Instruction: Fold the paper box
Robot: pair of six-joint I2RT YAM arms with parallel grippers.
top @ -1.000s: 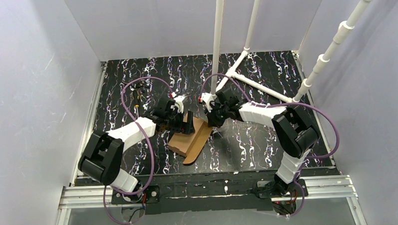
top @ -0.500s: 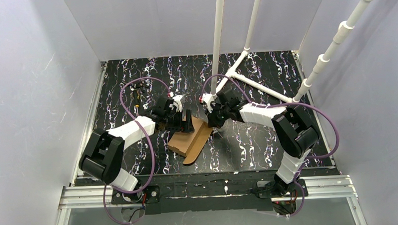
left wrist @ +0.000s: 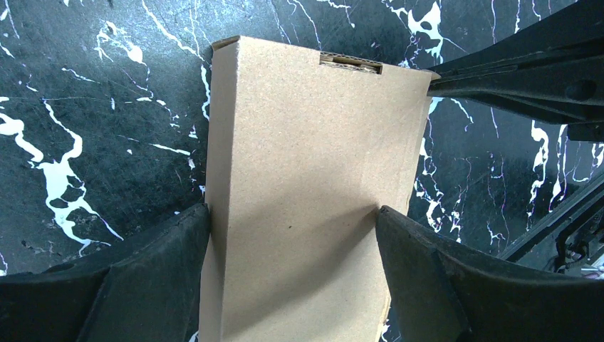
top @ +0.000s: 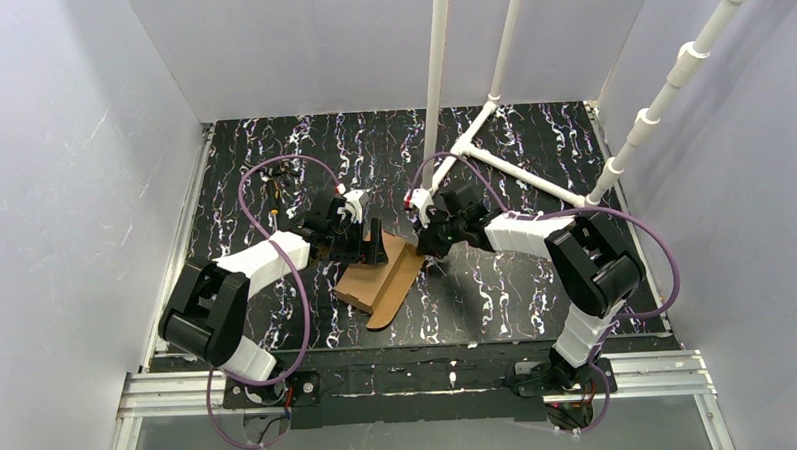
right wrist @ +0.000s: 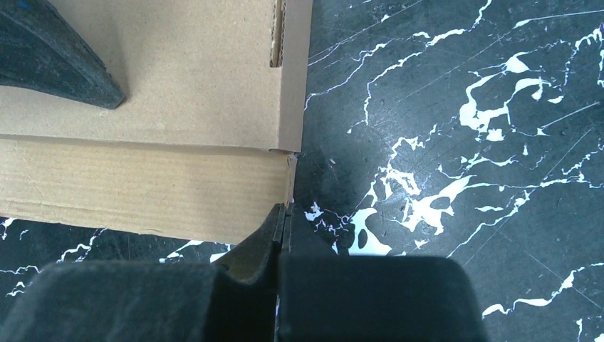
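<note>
surface (top: 537, 290): black with white marbling; it carries the paper box.
paper box (top: 381, 278): plain brown card, partly folded, lying on the surface between the two arms. a rounded flap sticks out on its near side.
left claw (top: 373, 248): over the box's far left part. jaws stand wide over a flat panel of the box. in the wrist view one finger is at the box's left side and the other is on top of the panel, inside its edge, so it is not grasping the box across its width.
panel slot (left wrist: 350, 64): a short cut in the panel's far edge, with corrugated card showing inside it.
right claw (top: 427, 246): at the box's far right corner and clenched, its fingers pressed flat together. the tip (right wrist: 283, 214) sits at the corner where the smooth top panel meets a ribbed strip below it. i cannot tell whether any card is nipped between the fingers.
white pipe frame (top: 518, 166): beyond the box, with base tubes on the surface and poles rising out of view.
</note>
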